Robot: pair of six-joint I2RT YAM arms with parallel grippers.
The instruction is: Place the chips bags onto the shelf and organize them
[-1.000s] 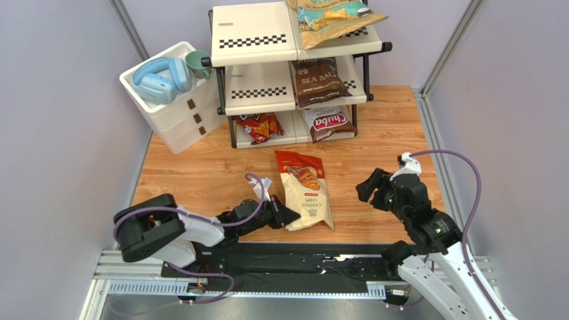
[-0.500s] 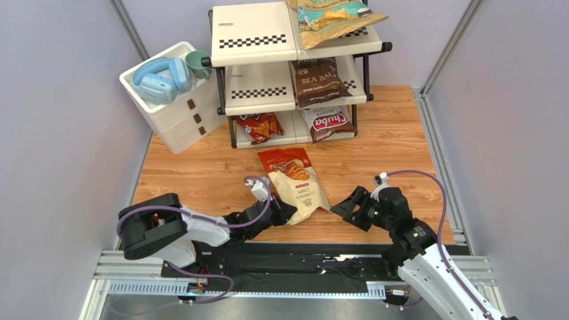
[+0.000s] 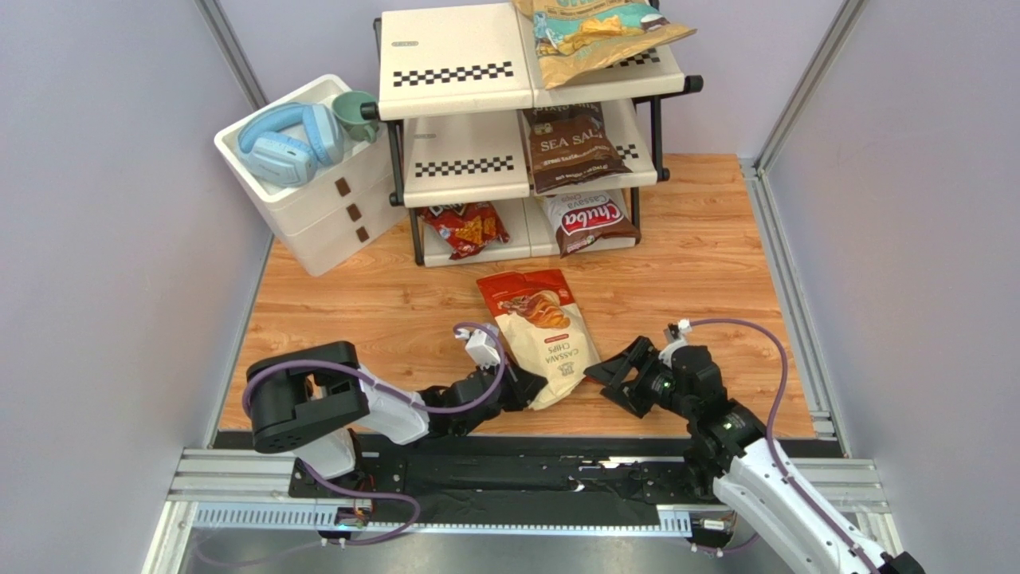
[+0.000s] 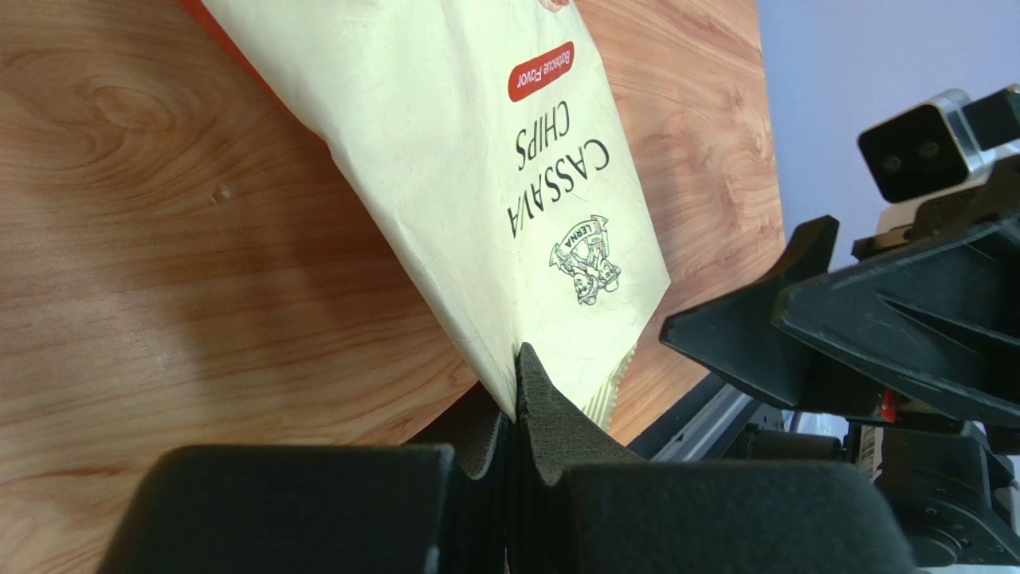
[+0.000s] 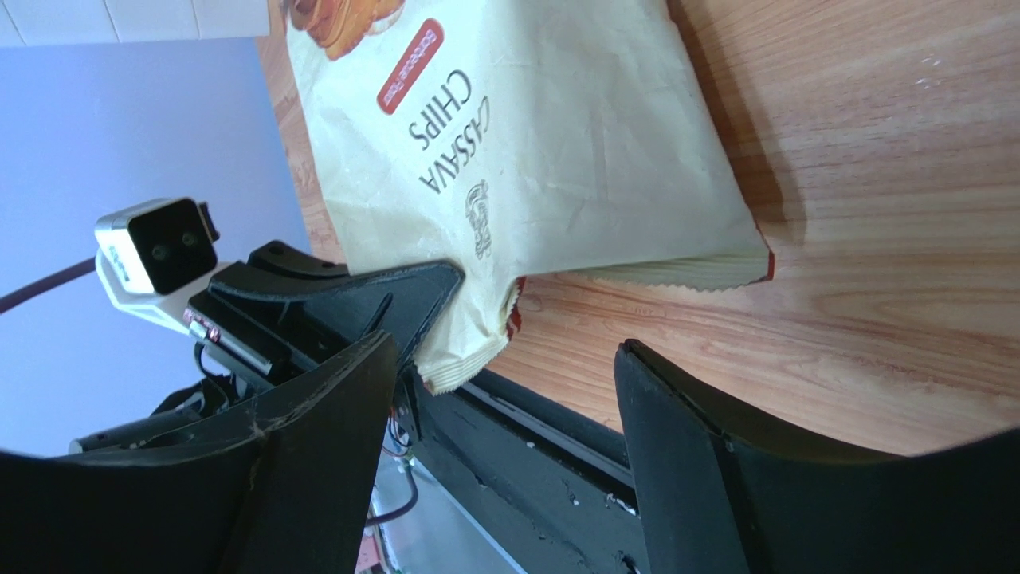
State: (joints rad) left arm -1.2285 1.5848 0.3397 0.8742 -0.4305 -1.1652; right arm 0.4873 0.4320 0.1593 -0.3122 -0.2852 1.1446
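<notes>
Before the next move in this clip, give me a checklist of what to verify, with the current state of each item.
1. Left end effector shut on a corner of the cassava chips bag: ok.
2. Right end effector open for a second grasp: ok, jaws wide apart.
3. Bag's near edge between the right fingers: cannot tell; they are close, but the overlap is unclear.
4. Free spot on the shelf: ok, the left halves of the top and middle tiers are bare.
5. Table between bag and shelf unobstructed: ok.

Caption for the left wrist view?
Left fingers pinch a corner of the cassava chips bag on the table, right fingers open nearby.
</notes>
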